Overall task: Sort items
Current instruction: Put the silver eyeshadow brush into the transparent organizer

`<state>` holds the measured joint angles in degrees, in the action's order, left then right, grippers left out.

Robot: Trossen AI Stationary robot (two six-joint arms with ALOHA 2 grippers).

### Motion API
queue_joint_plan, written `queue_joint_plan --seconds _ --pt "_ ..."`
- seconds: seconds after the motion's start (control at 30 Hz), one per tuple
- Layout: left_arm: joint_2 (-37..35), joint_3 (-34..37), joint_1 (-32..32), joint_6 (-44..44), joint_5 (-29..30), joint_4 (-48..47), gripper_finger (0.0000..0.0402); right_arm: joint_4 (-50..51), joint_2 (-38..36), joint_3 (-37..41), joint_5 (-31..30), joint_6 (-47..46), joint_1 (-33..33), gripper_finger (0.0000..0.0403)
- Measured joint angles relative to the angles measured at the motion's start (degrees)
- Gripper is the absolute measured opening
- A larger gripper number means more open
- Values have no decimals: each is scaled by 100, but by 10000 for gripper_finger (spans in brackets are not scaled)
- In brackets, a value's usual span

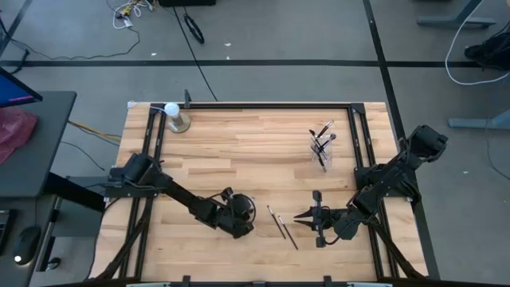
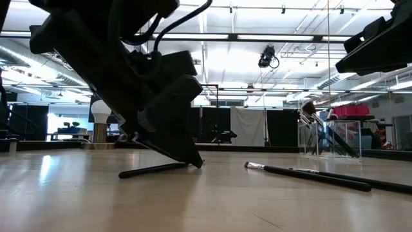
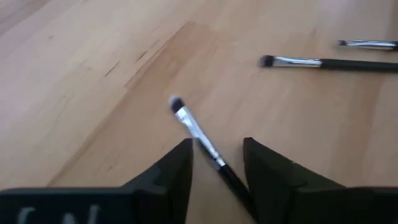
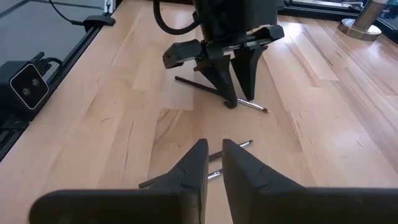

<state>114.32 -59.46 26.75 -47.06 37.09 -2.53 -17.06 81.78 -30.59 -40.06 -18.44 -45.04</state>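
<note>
The left gripper is down at the table, fingers apart astride a brush that lies between them, untouched. Its arm reaches low across the wood; the right gripper, nearly closed and empty, hovers above two more brushes.

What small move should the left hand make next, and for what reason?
Probably close on the brush. The left hand is low at the table, its fingers open on either side of the brush handle, which lies flat and is not yet gripped.
</note>
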Motion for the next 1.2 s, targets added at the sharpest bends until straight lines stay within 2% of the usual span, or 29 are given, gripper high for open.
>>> queue_joint_plan --seconds 0.1,0.2,0.3,0.53,0.77,0.9,1.07,1.2 --pt "-4 0 77 -122 61 -147 167 -4 0 0 -2 3 0 48" --pt "15 0 160 -126 108 -202 163 -15 0 0 -4 7 0 48" --pt "14 -11 199 -172 109 -403 130 -26 0 0 -4 9 0 48" --pt "-11 -26 189 -191 33 -827 16 -43 0 0 -6 22 0 48" --pt "-7 -15 193 -134 136 -705 11 -41 0 0 -5 48 0 48" --pt "-20 2 125 262 119 -138 9 -43 0 0 -6 48 0 48" --pt "-48 0 -41 1295 -82 1311 9 -60 52 0 -5 45 0 48" --pt "-50 0 -173 2211 -281 2533 9 -49 297 -2 4 -320 39 51"
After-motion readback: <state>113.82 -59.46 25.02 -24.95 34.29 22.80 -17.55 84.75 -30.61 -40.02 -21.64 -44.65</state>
